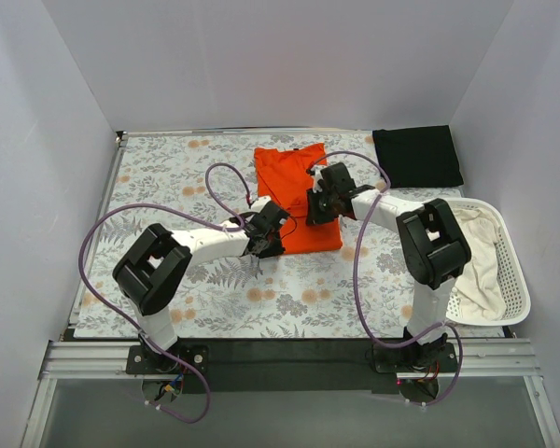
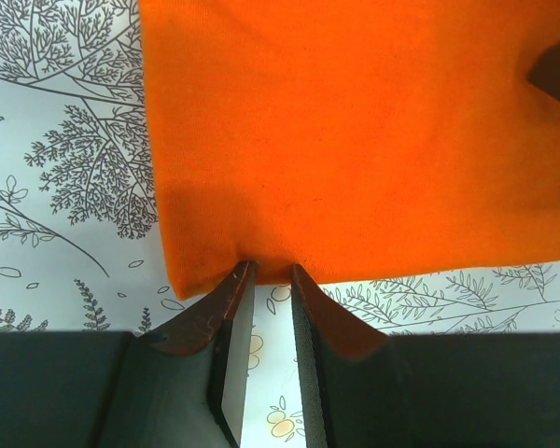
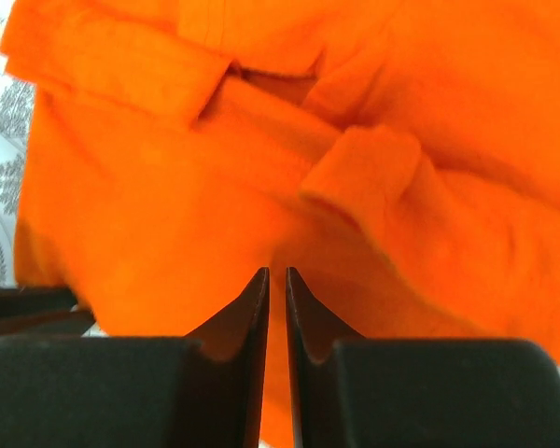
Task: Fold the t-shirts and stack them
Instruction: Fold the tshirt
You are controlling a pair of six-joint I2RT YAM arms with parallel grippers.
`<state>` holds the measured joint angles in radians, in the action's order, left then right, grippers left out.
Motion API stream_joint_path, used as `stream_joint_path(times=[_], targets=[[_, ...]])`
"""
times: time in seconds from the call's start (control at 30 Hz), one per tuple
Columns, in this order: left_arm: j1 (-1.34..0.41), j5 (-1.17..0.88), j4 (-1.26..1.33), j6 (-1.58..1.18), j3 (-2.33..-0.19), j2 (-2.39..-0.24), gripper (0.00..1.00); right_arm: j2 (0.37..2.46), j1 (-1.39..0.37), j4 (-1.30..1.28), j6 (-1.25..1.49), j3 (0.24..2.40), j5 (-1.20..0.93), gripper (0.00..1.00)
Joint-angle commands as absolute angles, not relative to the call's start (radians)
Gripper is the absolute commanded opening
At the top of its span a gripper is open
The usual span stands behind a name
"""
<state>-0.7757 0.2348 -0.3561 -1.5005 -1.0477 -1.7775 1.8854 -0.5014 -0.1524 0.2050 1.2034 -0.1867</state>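
Observation:
The orange t-shirt point(image 1: 292, 179) lies partly folded in the middle of the table. It fills the left wrist view point(image 2: 355, 140) and the right wrist view point(image 3: 168, 215). My left gripper point(image 1: 262, 245) is at its near left corner. Its jaws point(image 2: 271, 269) stand narrowly apart, pinching the near hem. My right gripper point(image 1: 315, 207) is at the shirt's right edge. Its jaws point(image 3: 276, 272) are almost together on a fold of orange fabric. The black t-shirt point(image 1: 416, 156) lies folded at the far right corner.
A white slatted basket point(image 1: 515, 271) with a white cloth point(image 1: 476, 266) in it stands at the right edge, beside the right arm. The floral tablecloth point(image 1: 168, 177) covers the table. White walls stand close on three sides.

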Motion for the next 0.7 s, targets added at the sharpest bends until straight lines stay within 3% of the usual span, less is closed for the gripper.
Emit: stream_joint_path(times=[0.0, 0.2, 0.5, 0.67], targets=[[-0.778, 0.218, -0.356, -1.516, -1.003, -1.772, 0.23, 1.931, -0.503, -0.095, 0.206, 1.276, -0.204, 0.16], [-0.779, 0.196, -0.354, -1.52, -0.974, -1.77, 0.23, 2.008, -0.5, -0.095, 0.18, 1.357, -0.144, 0.16], [-0.782, 0.167, -0.359, -1.532, -0.94, -1.75, 0.22, 2.146, -0.457, -0.124, 0.124, 1.644, -0.083, 0.26], [-0.782, 0.147, -0.377, -1.548, -0.908, -1.695, 0.21, 2.097, -0.436, -0.143, 0.11, 1.68, -0.087, 0.3]])
